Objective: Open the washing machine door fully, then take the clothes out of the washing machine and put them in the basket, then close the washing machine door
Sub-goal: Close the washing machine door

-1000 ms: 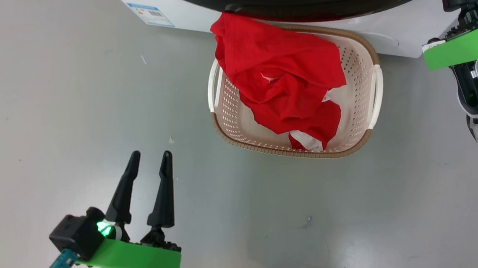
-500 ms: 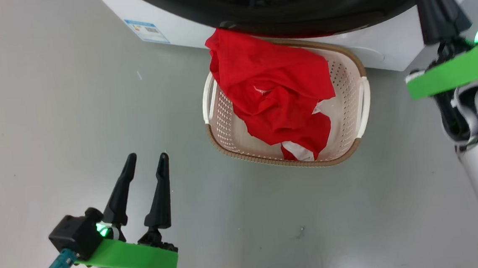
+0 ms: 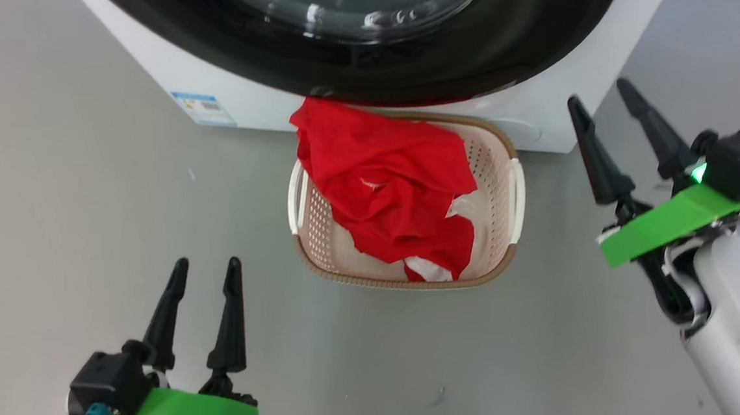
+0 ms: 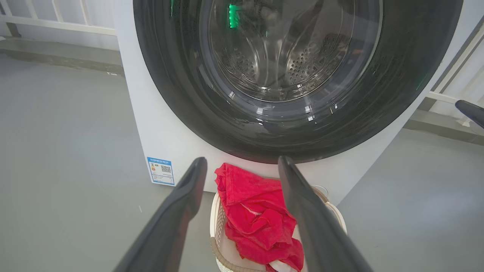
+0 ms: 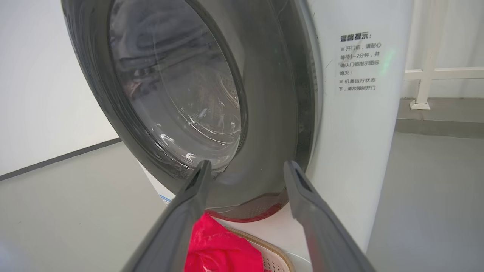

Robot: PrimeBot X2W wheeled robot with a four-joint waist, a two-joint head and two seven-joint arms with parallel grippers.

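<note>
Both of your sets of jaws are spread wide and grasp nothing. Your left gripper (image 3: 208,264) hangs over the grey floor (image 3: 84,221) at lower left, well apart from the basket (image 3: 495,176). Your right gripper (image 3: 597,91) sits to the basket's right, near the corner of the washing machine (image 3: 171,71). The red clothes (image 3: 388,187) lie heaped in the basket, with one fold spilling over its far left rim just under the washing machine door (image 3: 369,12). That door, black rim round domed glass, lies shut against the machine's front. The basket stands on the floor just before the machine, near its blue label (image 3: 203,108).
</note>
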